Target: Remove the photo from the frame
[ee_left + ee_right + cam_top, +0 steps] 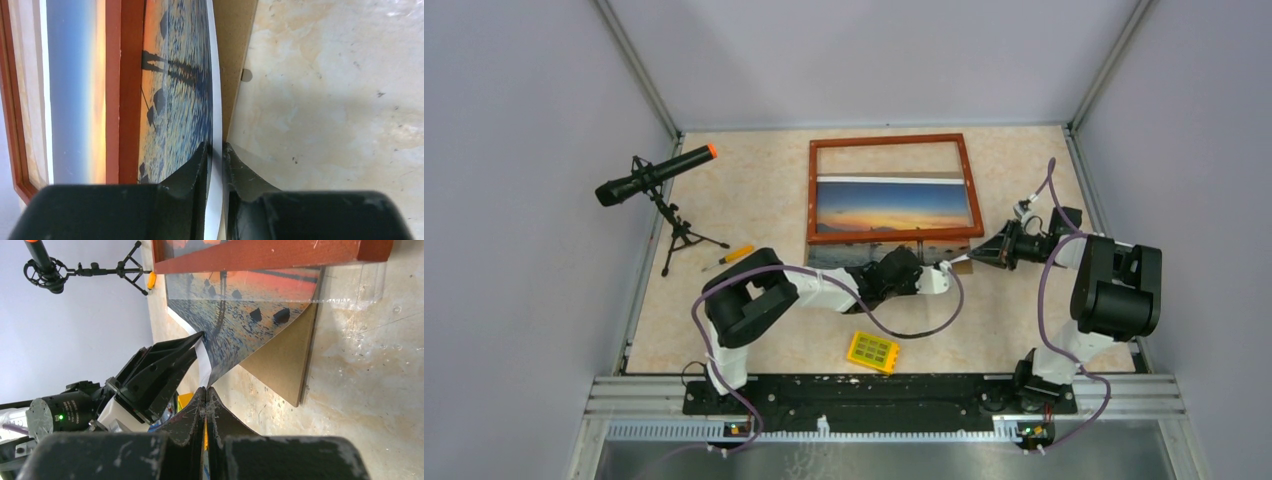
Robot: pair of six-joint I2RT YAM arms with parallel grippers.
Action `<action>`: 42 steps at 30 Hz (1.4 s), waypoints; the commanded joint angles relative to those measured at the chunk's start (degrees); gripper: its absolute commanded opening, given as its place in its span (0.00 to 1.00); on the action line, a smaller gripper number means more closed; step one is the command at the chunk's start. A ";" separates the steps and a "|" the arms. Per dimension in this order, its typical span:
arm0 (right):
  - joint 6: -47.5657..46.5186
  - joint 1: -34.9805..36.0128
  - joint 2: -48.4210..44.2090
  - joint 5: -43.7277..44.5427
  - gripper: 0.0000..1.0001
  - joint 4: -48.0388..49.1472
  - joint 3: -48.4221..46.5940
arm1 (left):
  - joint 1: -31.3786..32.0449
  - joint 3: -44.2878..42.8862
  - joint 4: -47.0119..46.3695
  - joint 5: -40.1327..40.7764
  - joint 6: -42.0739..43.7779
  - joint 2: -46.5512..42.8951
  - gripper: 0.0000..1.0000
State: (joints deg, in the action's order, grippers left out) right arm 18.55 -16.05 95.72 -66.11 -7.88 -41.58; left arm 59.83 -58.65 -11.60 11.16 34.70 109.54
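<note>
The frame point(889, 142) lies flat at the back middle, its reddish-brown border point(131, 75) crossing the sunset photo point(894, 207). The photo's near part sticks out past the frame's near rail point(270, 255) and lifts off the brown backing board point(282, 365). My left gripper point(944, 272) straddles the photo's white near margin point(215, 100). In the left wrist view its jaws point(215, 147) stand a narrow gap apart with that margin between them. My right gripper point(972, 258) is shut on the photo's near right corner, fingertips point(205, 389) pressed together.
A black microphone on a tripod point(654, 175) stands at the left. An orange-handled tool point(736, 254) lies near it. A yellow block point(873, 351) sits near the front middle. A clear sheet point(360, 285) juts from under the frame's corner. Metal rails edge the table.
</note>
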 commanded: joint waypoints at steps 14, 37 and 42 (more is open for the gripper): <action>-8.15 -1.41 -1.92 -0.45 0.40 -7.41 -2.95 | -1.83 -3.40 17.84 -6.27 -1.65 -8.64 0.00; -12.49 -1.10 -3.95 20.47 0.79 -10.79 -22.28 | -4.05 -23.49 54.26 -17.14 -4.60 -25.06 0.00; -16.80 0.59 -4.47 18.93 0.76 -12.32 -20.98 | -5.16 -21.24 52.60 -11.76 -3.80 -29.36 0.00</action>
State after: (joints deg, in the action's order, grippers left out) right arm 5.43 -16.38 91.57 -46.59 -20.18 -61.95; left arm 55.44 -80.95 40.47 -4.38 31.14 84.16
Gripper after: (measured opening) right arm 0.776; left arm 0.003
